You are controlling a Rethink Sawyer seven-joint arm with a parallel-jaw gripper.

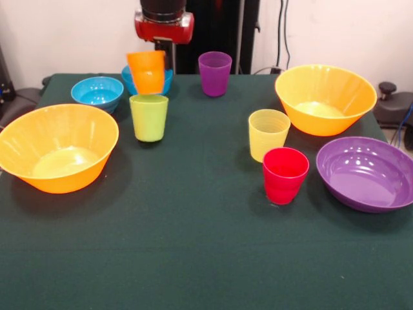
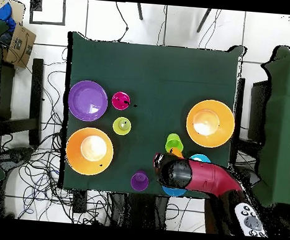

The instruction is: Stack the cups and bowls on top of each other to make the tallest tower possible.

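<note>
My gripper [image 1: 153,63] hangs under the red wrist at the far side of the table, shut on the orange cup [image 1: 146,71]. It holds the cup slightly tilted, just above the upright lime green cup [image 1: 148,117]. The fingers are mostly hidden behind the cup. The deeper blue bowl [image 1: 166,82] sits right behind them, and the cyan bowl [image 1: 97,92] is to the left. The purple cup [image 1: 215,73], yellow cup [image 1: 268,134] and red cup [image 1: 284,174] stand apart. Two large orange bowls [image 1: 57,147] [image 1: 326,98] and the purple bowl [image 1: 368,173] rest on the cloth. In the overhead view the arm [image 2: 193,175] covers the orange cup [image 2: 177,152].
The table has a dark green cloth [image 1: 193,245]. Cables lie on the floor around it [image 2: 41,123]. A cardboard box [image 2: 19,45] sits at the overhead view's upper left.
</note>
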